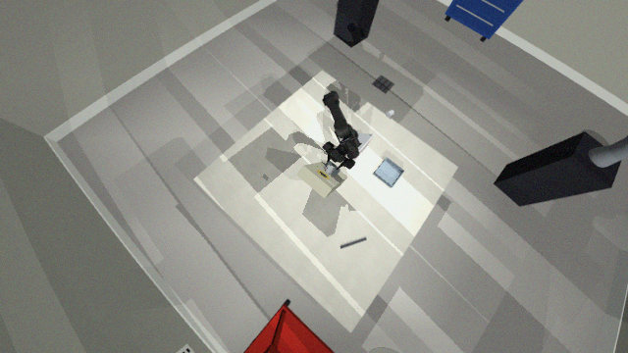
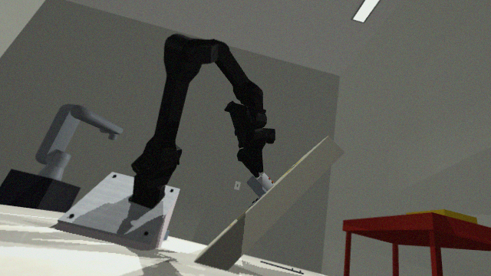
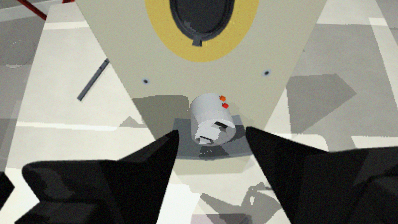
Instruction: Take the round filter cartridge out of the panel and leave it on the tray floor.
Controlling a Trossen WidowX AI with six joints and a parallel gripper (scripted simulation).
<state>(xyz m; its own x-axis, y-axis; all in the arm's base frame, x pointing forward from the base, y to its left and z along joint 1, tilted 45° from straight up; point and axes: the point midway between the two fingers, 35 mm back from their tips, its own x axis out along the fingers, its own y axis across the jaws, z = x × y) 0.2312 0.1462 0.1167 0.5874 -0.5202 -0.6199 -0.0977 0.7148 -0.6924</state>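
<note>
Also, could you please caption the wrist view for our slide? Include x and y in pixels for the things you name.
Open gripper (image 2: 260,175) (image 3: 211,132) poised around a slotted grey cylinder (image 3: 211,117) on the sloping panel (image 2: 295,192) (image 3: 115,42).

Grey walls behind and beyond the end effector, bright ceiling light (image 2: 366,10) high above, red table (image 2: 387,223) off past it, patchy sunlit grey floor (image 1: 196,235) around.

Going by looks, the slanted service panel (image 1: 320,182) (image 2: 291,192) (image 3: 115,30) has a smooth, matt, painted-looking beige face, and the cartridge (image 2: 267,182) (image 3: 210,117) low on that panel looks like smooth pale grey plastic, pretty low on shine. The gripper (image 1: 330,162) (image 2: 261,174) (image 3: 211,132) over the panel is matt black, kinda plasticky, while the arm's base plate (image 2: 103,192) beside the panel reads as brushed light metal. The red table (image 2: 387,223) beyond the panel has a flat, smooth painted look.
</note>
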